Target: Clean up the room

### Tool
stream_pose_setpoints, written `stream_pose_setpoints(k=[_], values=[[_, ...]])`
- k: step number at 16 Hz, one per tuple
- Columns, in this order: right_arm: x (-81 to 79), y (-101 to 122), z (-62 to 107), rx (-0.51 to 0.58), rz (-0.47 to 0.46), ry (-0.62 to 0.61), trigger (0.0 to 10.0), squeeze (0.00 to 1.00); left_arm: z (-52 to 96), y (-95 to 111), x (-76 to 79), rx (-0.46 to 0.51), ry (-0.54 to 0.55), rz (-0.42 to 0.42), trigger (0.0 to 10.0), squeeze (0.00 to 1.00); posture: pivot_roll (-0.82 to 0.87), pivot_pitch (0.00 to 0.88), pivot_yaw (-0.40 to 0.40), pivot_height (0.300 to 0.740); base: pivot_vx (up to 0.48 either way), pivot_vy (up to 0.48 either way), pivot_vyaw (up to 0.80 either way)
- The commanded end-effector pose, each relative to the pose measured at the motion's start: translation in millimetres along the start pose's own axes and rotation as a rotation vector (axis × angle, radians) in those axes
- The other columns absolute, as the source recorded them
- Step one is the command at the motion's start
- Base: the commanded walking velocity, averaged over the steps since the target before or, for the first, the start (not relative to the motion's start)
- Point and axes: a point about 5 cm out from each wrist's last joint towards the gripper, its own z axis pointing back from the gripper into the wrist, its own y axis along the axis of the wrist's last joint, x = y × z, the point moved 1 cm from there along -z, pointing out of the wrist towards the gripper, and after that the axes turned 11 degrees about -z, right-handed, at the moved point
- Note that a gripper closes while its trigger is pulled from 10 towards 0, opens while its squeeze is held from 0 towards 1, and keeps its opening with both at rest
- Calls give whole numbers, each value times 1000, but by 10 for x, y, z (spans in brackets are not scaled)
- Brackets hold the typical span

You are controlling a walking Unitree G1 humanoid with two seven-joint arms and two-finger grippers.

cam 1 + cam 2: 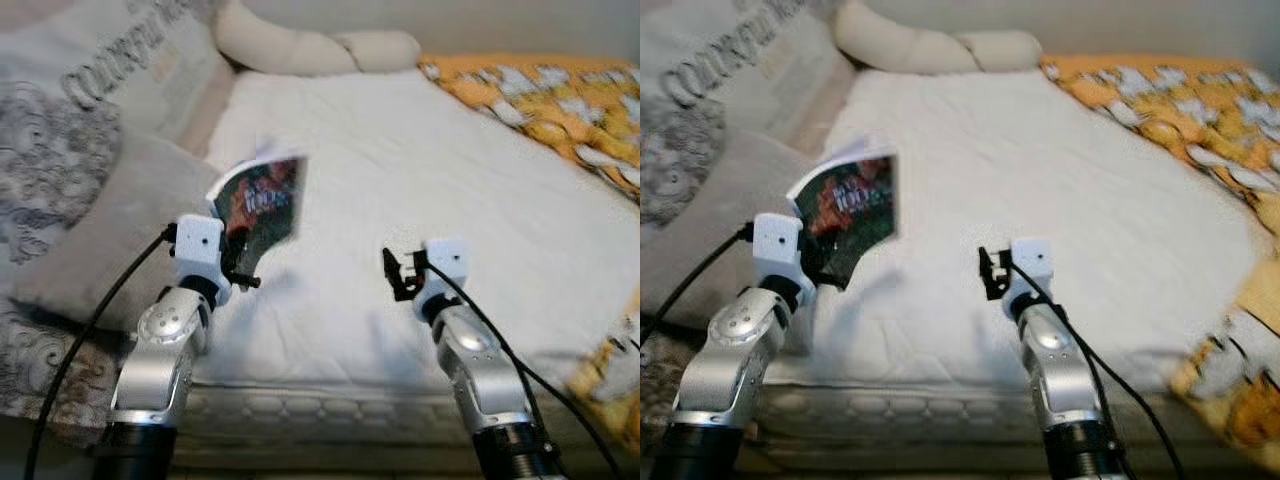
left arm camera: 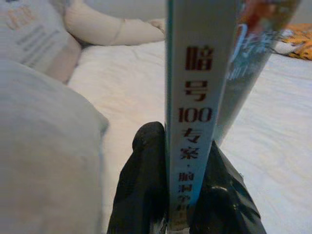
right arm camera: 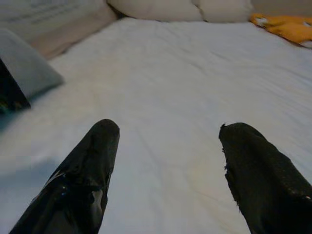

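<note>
— Item held? 
— Book [image 1: 262,205], upright, pinched at its spine by the left gripper [image 2: 181,195], above the near left of the white bed [image 1: 420,180], beside a grey pillow [image 1: 110,230].
— Right gripper [image 3: 165,165]? 
— Fingers spread wide, holding nothing, over the near sheet.

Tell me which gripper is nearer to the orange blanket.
The right gripper: it hangs open over the white sheet, well to the left of the orange blanket. The left gripper, gripping the book, is farther.
</note>
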Motion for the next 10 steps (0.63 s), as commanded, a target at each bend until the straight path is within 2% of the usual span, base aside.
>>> stream_pose_setpoints(k=[1,10], values=[[-88,36,-20,15,10,33,10000,0,16,99,-126,46,45,-16,10000,0,11,0,16,740,311,0,0],[-70,0,21,8,0,17,10000,0,22,85,-111,36,33,-18,10000,0,1,0,32,740,304,0,0]])
